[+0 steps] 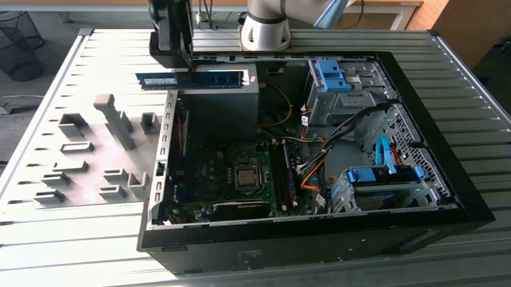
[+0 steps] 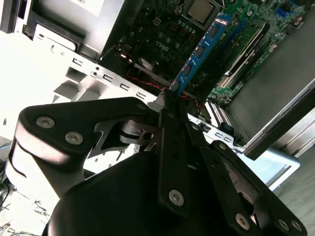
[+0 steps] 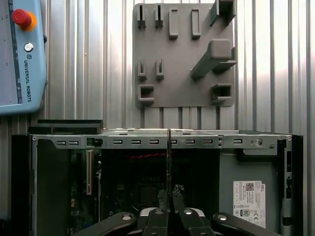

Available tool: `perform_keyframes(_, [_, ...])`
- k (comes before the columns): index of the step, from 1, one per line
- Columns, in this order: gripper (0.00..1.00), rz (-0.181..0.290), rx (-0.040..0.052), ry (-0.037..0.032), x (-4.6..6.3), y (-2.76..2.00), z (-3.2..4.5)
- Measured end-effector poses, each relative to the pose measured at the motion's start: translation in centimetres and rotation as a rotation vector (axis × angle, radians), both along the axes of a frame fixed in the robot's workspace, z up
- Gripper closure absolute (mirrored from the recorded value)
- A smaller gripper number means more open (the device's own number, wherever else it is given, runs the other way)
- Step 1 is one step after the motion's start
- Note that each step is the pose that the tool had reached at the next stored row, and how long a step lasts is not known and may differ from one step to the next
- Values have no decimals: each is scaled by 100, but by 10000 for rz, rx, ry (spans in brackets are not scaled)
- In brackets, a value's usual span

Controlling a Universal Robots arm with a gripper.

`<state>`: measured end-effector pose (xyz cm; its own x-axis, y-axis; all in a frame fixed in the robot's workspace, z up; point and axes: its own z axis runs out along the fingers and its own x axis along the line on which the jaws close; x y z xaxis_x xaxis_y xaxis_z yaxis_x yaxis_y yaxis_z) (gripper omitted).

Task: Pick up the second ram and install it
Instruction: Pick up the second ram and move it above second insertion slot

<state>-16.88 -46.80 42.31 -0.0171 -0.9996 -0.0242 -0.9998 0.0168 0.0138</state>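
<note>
**Second ram clamped in the gripper, held over the open case**

In the exterior view, the gripper point(image 1: 181, 64) has its fingers closed tight on the second ram point(image 1: 209, 79). The stick is held level and on edge, above the power supply point(image 1: 219, 104) at the far side of the computer case point(image 1: 319, 239). The grip sits near the middle of the stick, so about equal lengths jut out to each side. I judge the on-edge hold is meant to keep the contact edge facing down toward the motherboard point(image 1: 231, 173). There, the other memory stick point(image 1: 281, 173) already stands seated as a dark strip. The grey holder plate point(image 1: 88, 161) lies on the table point(image 1: 80, 251), to the exterior view's left of the case.

In the second wrist view, you can check the clamp directly. The fingers point(image 2: 170, 147) press together on about the middle of the second ram point(image 2: 202, 49). The visible half of the stick runs away from them, well above the board and pointing toward the CPU socket point(image 2: 202, 9).

In the first wrist view, the second ram point(image 3: 169, 157) appears edge-on as a thin dark line rising from the gripper point(image 3: 169, 199) across the case wall. The holder plate sits beyond that wall, and a teach pendant point(image 3: 19, 54) rests on the table to one side.
</note>
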Motion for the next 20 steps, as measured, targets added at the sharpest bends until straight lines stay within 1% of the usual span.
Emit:
perform_keyframes(15, [86, 1, 0, 0, 173, 0, 0])
perform_keyframes(20, [86, 0, -1, 0, 280, 0, 0])
